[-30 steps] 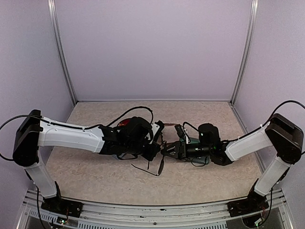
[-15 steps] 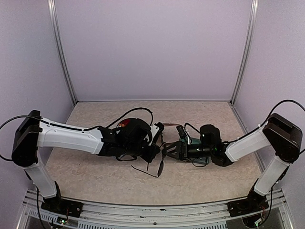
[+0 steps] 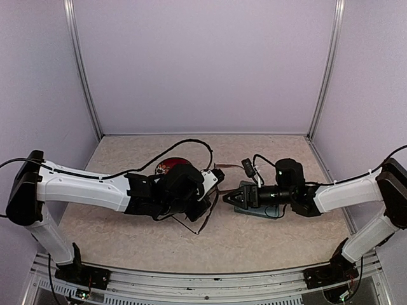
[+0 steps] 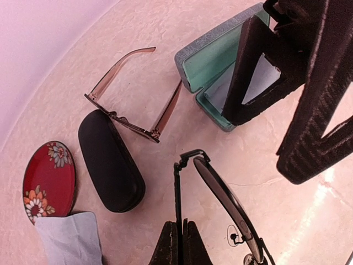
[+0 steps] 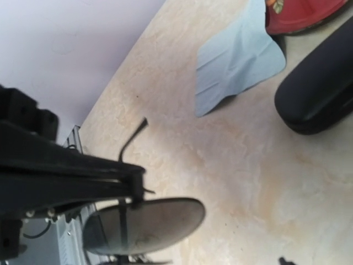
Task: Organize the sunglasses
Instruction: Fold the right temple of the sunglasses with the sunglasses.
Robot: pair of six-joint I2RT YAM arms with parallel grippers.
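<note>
My left gripper [image 4: 182,223] is shut on one thin arm of the black-framed sunglasses [image 4: 220,194] and holds them just above the table; it also shows in the top view [image 3: 205,207]. The right wrist view shows their lens [image 5: 146,223] close up. The reddish-brown sunglasses [image 4: 138,105] lie open on the table beyond a shut black case [image 4: 110,161]. My right gripper [image 4: 259,146] is open and empty, over the open grey-blue case [image 4: 215,72] with teal lining. In the top view it [image 3: 230,198] sits just right of the black pair.
A red floral disc [image 4: 48,179] and a light-blue cloth [image 4: 71,240] lie beside the black case. The cloth [image 5: 237,61] and black case [image 5: 320,94] also show in the right wrist view. Purple walls enclose the table on three sides.
My right gripper has pulled back to the right, away from the black sunglasses. My left gripper has risen slightly with the sunglasses in it.
</note>
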